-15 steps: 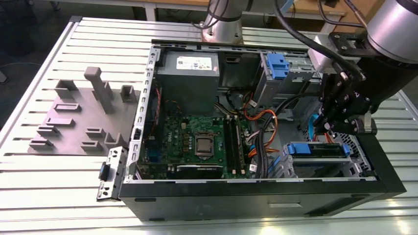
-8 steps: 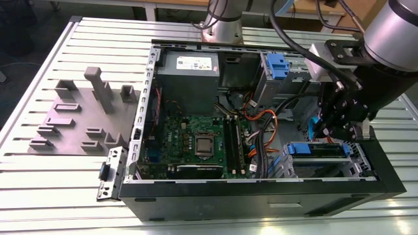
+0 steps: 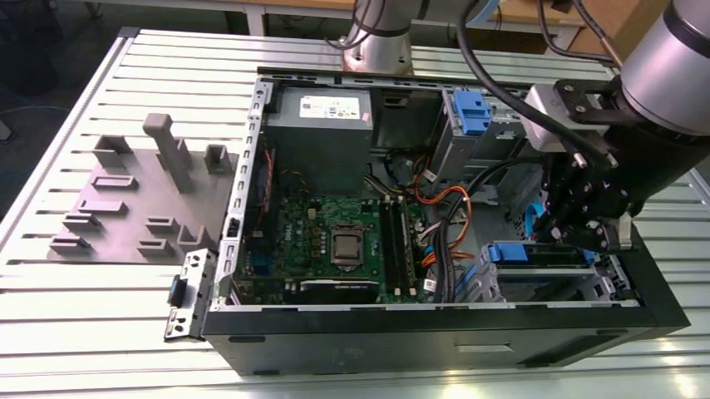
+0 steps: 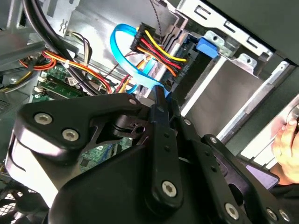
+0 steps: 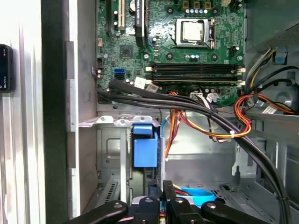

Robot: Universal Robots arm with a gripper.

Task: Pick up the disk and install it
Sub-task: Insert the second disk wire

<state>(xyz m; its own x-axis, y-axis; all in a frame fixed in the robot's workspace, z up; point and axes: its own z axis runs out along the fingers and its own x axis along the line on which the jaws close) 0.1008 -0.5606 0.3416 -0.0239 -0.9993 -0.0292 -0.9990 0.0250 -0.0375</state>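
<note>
Counting in the exterior view gives one open computer case (image 3: 444,332), one grey slotted holder (image 3: 133,195) on the ribbed metal table (image 3: 66,299), and two blue-tabbed drive carriers. The spare carrier (image 3: 471,112) sits in the far bay beside the boxy power supply (image 3: 322,116). The disk (image 3: 520,252) lies in the near bay at the exterior view's right, and its dark body and blue plastic ends show above the sheet-metal cage. One dark arm reaches down into the case, and its gripper (image 3: 594,237) hangs just beside and above the disk.

In the second wrist view, the gripper (image 4: 161,100) is matte black linkage studded with round screws. Its two slim fingers (image 4: 159,121) are drawn together at the tips, with nothing seen between them. Just past the tips is one flat blue ribbon cable (image 4: 119,51) and a bundle of red, yellow and orange wires (image 4: 159,49) plugged into a drive that has a blue tab (image 4: 207,46). I cannot tell which carrier that tab belongs to. One hand (image 4: 286,142) is beyond the case's edge.

In the first wrist view, the gripper (image 5: 161,189) has its fingers close together near the disk (image 5: 145,149), whose smooth blue rectangular tab stands in the grey bay. Beyond it lies one green motherboard (image 5: 140,42) with one square processor socket (image 5: 192,30).
</note>
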